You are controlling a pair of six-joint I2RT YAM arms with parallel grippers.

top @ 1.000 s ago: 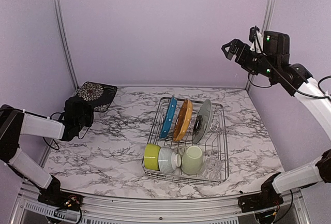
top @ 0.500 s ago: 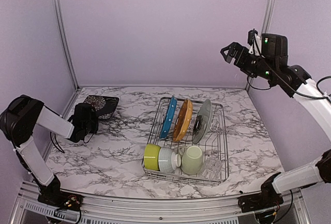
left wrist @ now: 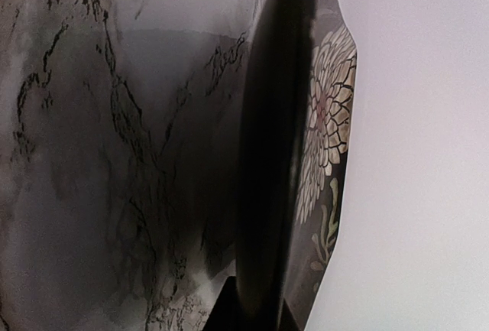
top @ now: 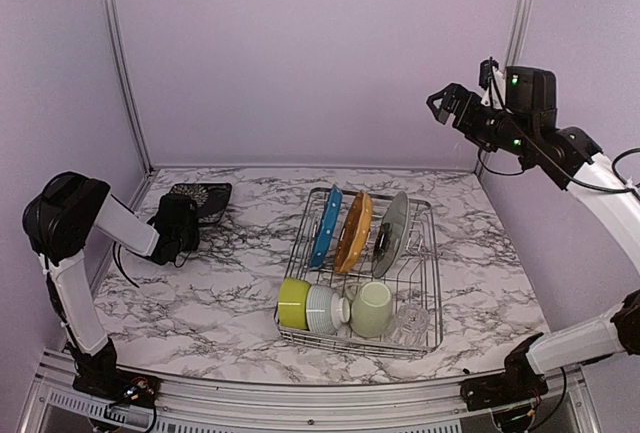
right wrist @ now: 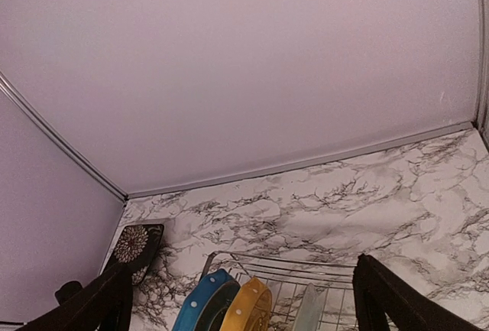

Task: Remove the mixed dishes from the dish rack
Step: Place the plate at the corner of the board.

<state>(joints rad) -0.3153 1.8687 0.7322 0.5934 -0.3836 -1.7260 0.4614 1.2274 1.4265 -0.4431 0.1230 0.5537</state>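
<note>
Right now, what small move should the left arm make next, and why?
Probably ease the black plate down flat onto the table. The left gripper is shut on its edge near the far-left corner, outside the dish rack, and the plate seems not yet flat.

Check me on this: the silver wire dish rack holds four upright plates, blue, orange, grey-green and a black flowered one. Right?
Not quite: the silver wire dish rack holds three upright plates, the blue plate, orange plate and grey-green plate. The black flowered plate is outside it, far to its left, held by the left gripper; the top external view shows this.
</note>
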